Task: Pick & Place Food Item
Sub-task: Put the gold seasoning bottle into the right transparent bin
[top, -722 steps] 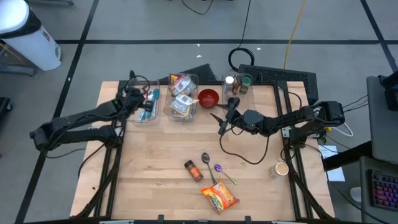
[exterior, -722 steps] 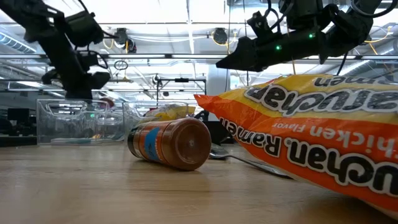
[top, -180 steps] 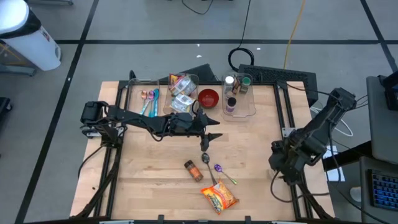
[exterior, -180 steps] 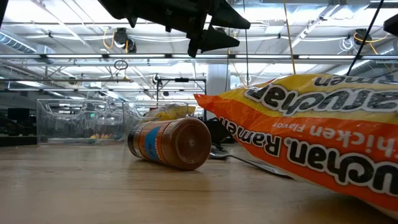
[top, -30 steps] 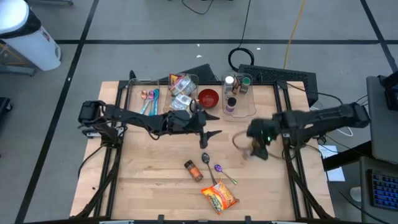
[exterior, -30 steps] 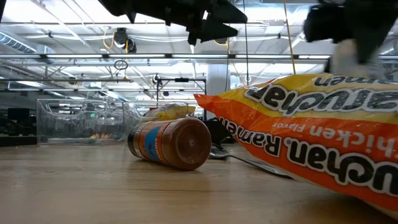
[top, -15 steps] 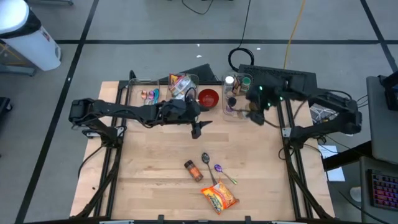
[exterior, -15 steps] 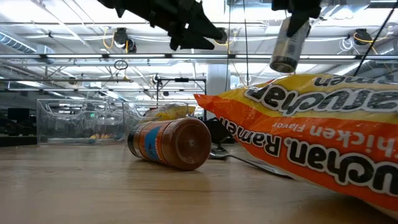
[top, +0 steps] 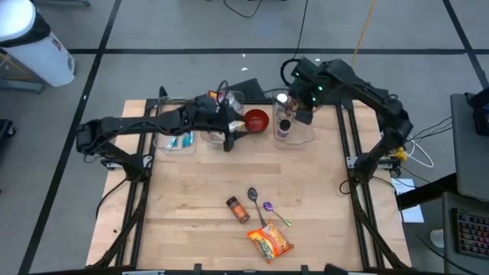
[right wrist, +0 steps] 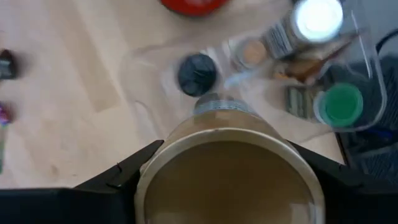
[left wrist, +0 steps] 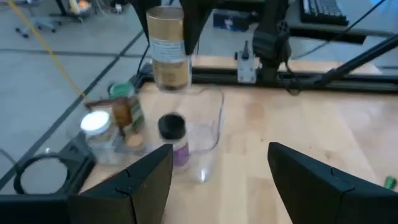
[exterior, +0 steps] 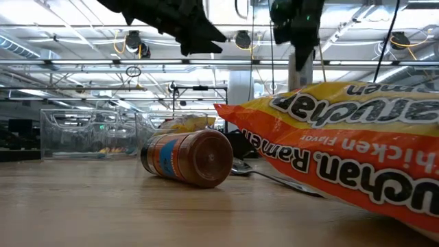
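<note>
My right gripper (top: pixel 304 108) is shut on a clear jar with a tan lid (left wrist: pixel 166 51). It holds the jar in the air over the clear bin (top: pixel 295 134) of spice jars at the table's far right. My left gripper (top: pixel 227 143) hovers open with nothing between its fingers, in front of the middle bin (top: pixel 222 114) and beside the red bowl (top: pixel 256 120). Near the front edge, an orange ramen packet (top: pixel 269 242) lies flat and a brown spice bottle (top: pixel 238 208) lies on its side. My right gripper pinches the jar between its two fingers at the upper end, by the tan lid (left wrist: pixel 165 17), one finger (right wrist: pixel 118 182) on each side. The fingers come from above, pointing steeply down. The jar hangs nearly upright below them, clear of the bin.
The far-left bin (top: pixel 177 136) holds spoons. Two more spoons (top: pixel 260 203) lie on the wood between the spice bottle and the packet. The bin under the jar holds a white-capped (right wrist: pixel 318 18), a green-capped (right wrist: pixel 341 104) and a black-capped jar (right wrist: pixel 198 73). Bare wood fills the table's middle.
My right gripper has carried the jar from the table's right side toward the far edge, rising and tipping to point more steeply down, until it hangs over the spice bin. My left gripper, still open, has drawn back toward the far left, away from the spoons and toward the middle bin.
</note>
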### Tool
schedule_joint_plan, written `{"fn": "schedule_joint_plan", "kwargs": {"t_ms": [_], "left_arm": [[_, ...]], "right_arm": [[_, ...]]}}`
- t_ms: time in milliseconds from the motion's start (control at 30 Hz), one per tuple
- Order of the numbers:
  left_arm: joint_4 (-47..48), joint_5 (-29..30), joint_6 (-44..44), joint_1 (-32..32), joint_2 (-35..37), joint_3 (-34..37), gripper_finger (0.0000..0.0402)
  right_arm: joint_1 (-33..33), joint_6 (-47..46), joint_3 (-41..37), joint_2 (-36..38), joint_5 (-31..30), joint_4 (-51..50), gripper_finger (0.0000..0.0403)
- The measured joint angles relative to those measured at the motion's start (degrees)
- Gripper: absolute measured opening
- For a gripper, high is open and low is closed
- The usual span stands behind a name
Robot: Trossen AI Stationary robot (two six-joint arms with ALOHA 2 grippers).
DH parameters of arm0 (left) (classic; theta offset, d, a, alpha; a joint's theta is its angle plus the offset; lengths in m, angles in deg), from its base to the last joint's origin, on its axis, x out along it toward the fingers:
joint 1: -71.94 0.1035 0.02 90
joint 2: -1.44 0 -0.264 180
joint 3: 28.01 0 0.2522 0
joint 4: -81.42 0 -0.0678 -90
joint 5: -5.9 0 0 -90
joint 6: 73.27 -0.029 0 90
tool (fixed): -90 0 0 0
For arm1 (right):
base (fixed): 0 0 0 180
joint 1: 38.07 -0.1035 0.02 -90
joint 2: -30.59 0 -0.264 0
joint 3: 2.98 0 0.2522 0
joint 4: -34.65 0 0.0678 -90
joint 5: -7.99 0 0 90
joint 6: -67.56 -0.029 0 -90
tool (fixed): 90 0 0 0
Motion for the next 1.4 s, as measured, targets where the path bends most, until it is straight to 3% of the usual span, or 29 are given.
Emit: {"fn": "schedule_joint_plan", "kwargs": {"t_ms": [233,500,833,1400], "left_arm": [[1.2,-5.2,-2.3,5.6,0.9,0.0,0.0271],[1.3,-8.5,-3.7,9.9,0.9,0.0,0.0271],[1.7,-10.0,-4.3,13.1,0.9,0.0,0.0271],[2.2,-12.9,-4.1,13.2,0.9,0.0,0.0271]], "right_arm": [[6.1,3.9,0.0,-5.3,0.0,2.7,0.0272],[7.6,6.0,-0.5,-8.4,0.2,5.6,0.0272],[7.6,6.1,-10.2,-6.8,0.4,12.2,0.0272],[7.5,5.2,-23.4,-5.9,0.4,25.0,0.0272]]}}
